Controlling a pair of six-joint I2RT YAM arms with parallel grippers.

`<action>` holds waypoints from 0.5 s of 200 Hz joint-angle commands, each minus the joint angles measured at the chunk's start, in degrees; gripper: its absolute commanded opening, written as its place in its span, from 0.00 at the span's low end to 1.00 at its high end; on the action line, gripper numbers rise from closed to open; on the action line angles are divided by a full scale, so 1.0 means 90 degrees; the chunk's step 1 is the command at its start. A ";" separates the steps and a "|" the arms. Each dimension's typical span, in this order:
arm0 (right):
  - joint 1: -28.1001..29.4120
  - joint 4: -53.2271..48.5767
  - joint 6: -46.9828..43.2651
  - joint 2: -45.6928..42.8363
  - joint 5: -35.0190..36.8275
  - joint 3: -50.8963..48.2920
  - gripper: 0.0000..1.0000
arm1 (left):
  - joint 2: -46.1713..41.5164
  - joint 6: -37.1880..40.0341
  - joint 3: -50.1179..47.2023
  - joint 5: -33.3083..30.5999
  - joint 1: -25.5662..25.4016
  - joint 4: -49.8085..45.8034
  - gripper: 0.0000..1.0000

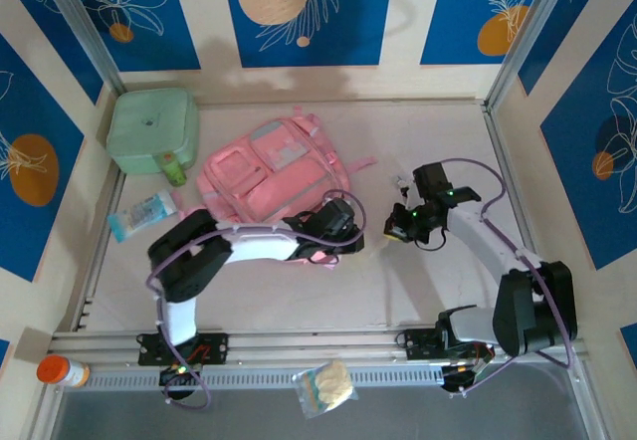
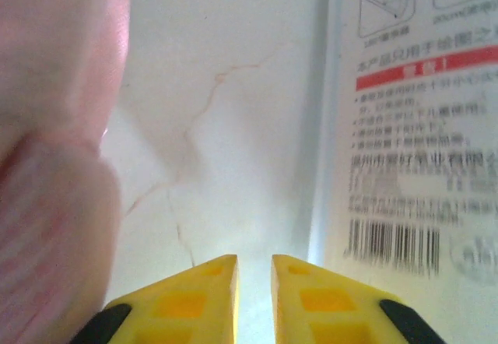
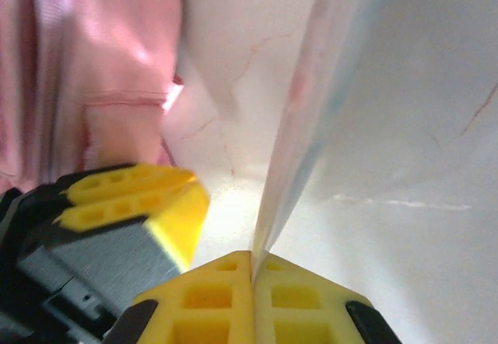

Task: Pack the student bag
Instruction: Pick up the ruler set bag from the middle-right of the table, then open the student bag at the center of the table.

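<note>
The pink student bag (image 1: 274, 176) lies flat in the middle of the table, its near edge by both grippers. My left gripper (image 1: 348, 229) hovers at the bag's near right corner; in its wrist view its yellow fingertips (image 2: 254, 262) stand slightly apart with nothing between them. To their right is a clear plastic packet (image 2: 412, 126) with printed text and a barcode, and the bag (image 2: 54, 126) fills the left. My right gripper (image 3: 253, 260) is shut on the edge of this thin packet (image 3: 311, 110), which stands up on edge. The left gripper's fingers (image 3: 132, 196) are close beside it.
A mint-green square case (image 1: 151, 129) sits at the back left, with a green tube (image 1: 174, 168) and a blue-and-white packet (image 1: 144, 211) near it. An orange-capped bottle (image 1: 62, 370) and a small snack bag (image 1: 323, 388) lie on the front rail. Walls enclose the table.
</note>
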 commanded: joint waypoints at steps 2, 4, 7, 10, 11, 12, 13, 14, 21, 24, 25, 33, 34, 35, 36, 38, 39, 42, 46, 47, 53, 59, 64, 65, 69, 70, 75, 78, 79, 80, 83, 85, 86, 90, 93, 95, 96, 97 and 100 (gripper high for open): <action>-0.0093 -0.0587 -0.0066 -0.0412 0.0095 0.0354 0.00 | -0.1076 0.0745 -0.0371 -0.0265 0.0062 -0.0277 0.27; -0.0099 -0.0597 -0.0070 -0.0446 0.0084 0.0368 0.00 | -0.1162 0.0824 -0.0397 -0.0317 0.0077 -0.0361 0.28; -0.0115 -0.0618 -0.0062 -0.0485 0.0068 0.0392 0.00 | -0.1255 0.0939 -0.0415 -0.0388 0.0096 -0.0475 0.29; -0.0130 -0.0635 -0.0046 -0.0536 0.0048 0.0413 0.00 | -0.1377 0.1050 -0.0426 -0.0464 0.0110 -0.0616 0.30; -0.0141 -0.0637 -0.0044 -0.0544 0.0040 0.0417 0.00 | -0.1393 0.1088 -0.0429 -0.0490 0.0121 -0.0641 0.31; -0.0142 -0.0638 -0.0038 -0.0557 0.0031 0.0424 0.00 | -0.1435 0.1127 -0.0430 -0.0513 0.0126 -0.0668 0.31; -0.0142 -0.0639 -0.0035 -0.0569 0.0022 0.0427 0.00 | -0.1476 0.1166 -0.0436 -0.0539 0.0133 -0.0740 0.32; -0.0143 -0.0639 -0.0034 -0.0585 0.0012 0.0434 0.00 | -0.1516 0.1205 -0.0434 -0.0552 0.0137 -0.0795 0.32; -0.0161 -0.0651 -0.0015 -0.0674 -0.0071 0.0468 0.00 | -0.1717 0.1501 -0.0415 -0.0717 0.0190 -0.1112 0.36; -0.0165 -0.0658 0.0001 -0.0707 -0.0110 0.0485 0.00 | -0.1787 0.1650 -0.0407 -0.0764 0.0219 -0.1257 0.37; -0.0168 -0.0663 0.0009 -0.0717 -0.0127 0.0492 0.00 | -0.1808 0.1676 -0.0405 -0.0777 0.0224 -0.1293 0.37; -0.0180 -0.0668 0.0027 -0.0779 -0.0272 0.0541 0.00 | -0.1968 0.2117 -0.0358 -0.0889 0.0307 -0.1645 0.41; -0.0181 -0.0668 0.0027 -0.0787 -0.0296 0.0554 0.00 | -0.1986 0.2169 -0.0351 -0.0918 0.0317 -0.1692 0.41; -0.0181 -0.0668 0.0027 -0.0801 -0.0322 0.0561 0.00 | -0.2001 0.2219 -0.0337 -0.0932 0.0322 -0.1716 0.42; -0.0186 -0.0673 0.0031 -0.0808 -0.0345 0.0569 0.00 | -0.2017 0.2273 -0.0326 -0.0959 0.0334 -0.1772 0.42; -0.0183 -0.0670 0.0038 -0.0821 -0.0387 0.0580 0.00 | -0.2047 0.2385 -0.0312 -0.1003 0.0350 -0.1870 0.43; -0.0182 -0.0669 0.0037 -0.0823 -0.0412 0.0588 0.00 | -0.2065 0.2444 -0.0304 -0.1024 0.0358 -0.1912 0.44; -0.0184 -0.0660 0.0047 -0.0847 -0.0488 0.0608 0.00 | -0.2093 0.2633 -0.0274 -0.1082 0.0378 -0.2026 0.45; -0.0186 -0.0647 0.0052 -0.0870 -0.0581 0.0629 0.00 | -0.2132 0.2888 -0.0225 -0.1201 0.0391 -0.2218 0.47; -0.0184 -0.0643 0.0054 -0.0877 -0.0606 0.0637 0.00 | -0.2142 0.2950 -0.0211 -0.1235 0.0393 -0.2242 0.47; -0.0191 -0.0617 0.0087 -0.0911 -0.0729 0.0669 0.00 | -0.2161 0.3302 -0.0112 -0.1445 0.0422 -0.2532 0.50; -0.0192 -0.0602 0.0125 -0.0939 -0.0827 0.0703 0.00 | -0.2181 0.3674 -0.0035 -0.1623 0.0442 -0.2738 0.53; -0.0193 -0.0595 0.0144 -0.0955 -0.0900 0.0730 0.00 | -0.2181 0.4013 0.0009 -0.1716 0.0462 -0.2854 0.56; -0.0192 -0.0588 0.0144 -0.0958 -0.0907 0.0737 0.00 | -0.2181 0.4079 0.0018 -0.1731 0.0463 -0.2873 0.56; -0.0192 -0.0588 0.0175 -0.0961 -0.0956 0.0752 0.00 | -0.2172 0.4284 0.0045 -0.1818 0.0468 -0.2943 0.58; -0.0192 -0.0584 0.0174 -0.0962 -0.0965 0.0757 0.00 | -0.2172 0.4351 0.0056 -0.1856 0.0465 -0.2966 0.59; -0.0187 -0.0574 0.0204 -0.0954 -0.1005 0.0789 0.00 | -0.2157 0.4555 0.0081 -0.2021 0.0480 -0.3062 0.61; -0.0191 -0.0569 0.0216 -0.0952 -0.1020 0.0799 0.00 | -0.2147 0.4690 0.0093 -0.2135 0.0487 -0.3091 0.62; -0.0196 -0.0570 0.0224 -0.0952 -0.1026 0.0800 0.00 | -0.2144 0.4725 0.0094 -0.2171 0.0490 -0.3099 0.62; -0.0194 -0.0570 0.0228 -0.0952 -0.1034 0.0811 0.00 | -0.2143 0.4757 0.0090 -0.2188 0.0496 -0.3103 0.63; -0.0191 -0.0555 0.0248 -0.0945 -0.1053 0.0816 0.00 | -0.2126 0.4859 0.0089 -0.2280 0.0514 -0.3114 0.64; -0.0184 -0.0560 0.0260 -0.0943 -0.1064 0.0820 0.00 | -0.2116 0.4907 0.0092 -0.2339 0.0525 -0.3123 0.65; -0.0183 -0.0555 0.0265 -0.0942 -0.1073 0.0821 0.00 | -0.2109 0.4931 0.0094 -0.2365 0.0533 -0.3130 0.65; -0.0182 -0.0532 0.0275 -0.0942 -0.1092 0.0831 0.00 | -0.2079 0.5014 0.0096 -0.2453 0.0577 -0.3136 0.67; -0.0195 -0.0521 0.0286 -0.0942 -0.1115 0.0826 0.00 | -0.2069 0.5050 0.0104 -0.2488 0.0611 -0.3152 0.68; -0.0192 -0.0512 0.0294 -0.0942 -0.1131 0.0830 0.00 | -0.2045 0.5072 0.0105 -0.2501 0.0651 -0.3167 0.68; -0.0192 -0.0512 0.0297 -0.0942 -0.1135 0.0831 0.00 | -0.2040 0.5077 0.0115 -0.2500 0.0670 -0.3176 0.68; -0.0192 -0.0507 0.0303 -0.0942 -0.1138 0.0831 0.00 | -0.2032 0.5084 0.0120 -0.2495 0.0684 -0.3180 0.68; -0.0192 -0.0493 0.0314 -0.0951 -0.1155 0.0831 0.00 | -0.2005 0.5110 0.0129 -0.2470 0.0736 -0.3197 0.69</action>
